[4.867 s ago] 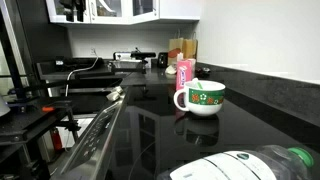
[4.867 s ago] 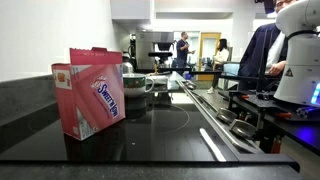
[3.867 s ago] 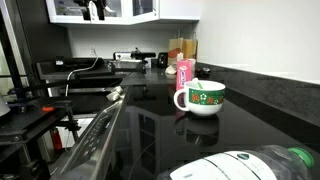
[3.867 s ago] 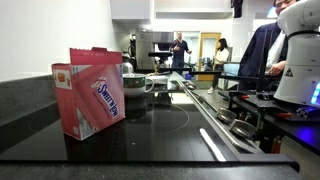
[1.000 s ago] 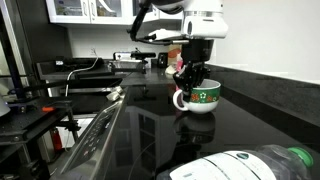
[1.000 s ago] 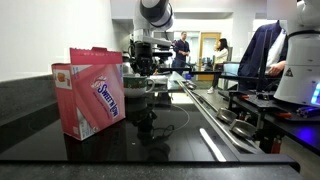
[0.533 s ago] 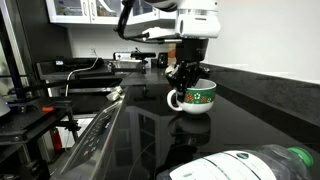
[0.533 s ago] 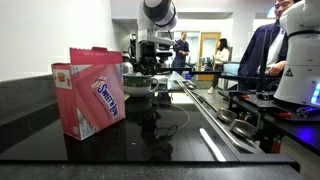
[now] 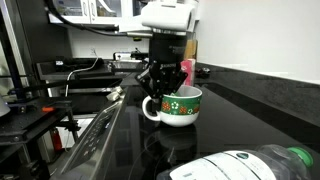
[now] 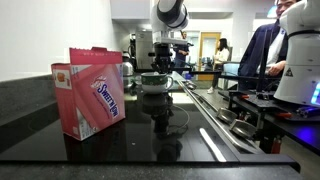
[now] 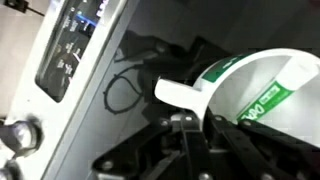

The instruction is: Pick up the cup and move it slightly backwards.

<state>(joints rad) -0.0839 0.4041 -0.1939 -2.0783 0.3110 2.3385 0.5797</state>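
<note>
The cup [image 9: 180, 106] is a wide white mug with a green festive band and a white loop handle [image 9: 150, 108]. My gripper [image 9: 162, 84] comes down from above and is shut on its rim beside the handle. The cup seems to hang just above the glossy black counter [image 9: 250, 120], over its own reflection. In the other exterior view, the cup [image 10: 155, 82] is under the gripper [image 10: 165, 68], past the pink box. The wrist view has the cup [image 11: 262, 88] at right, its handle [image 11: 180, 95] at centre, and my gripper [image 11: 196, 132] clamped on the wall.
A tall pink container [image 9: 186, 68] stands behind the gripper. A pink carton [image 10: 92, 90] sits near the camera in an exterior view. A white and green bottle [image 9: 245, 163] lies in the foreground. The stove with knobs [image 9: 90, 140] borders the counter.
The shut gripper has carried the cup away from the pink container, leftward and nearer the camera in one exterior view, rightward in the other.
</note>
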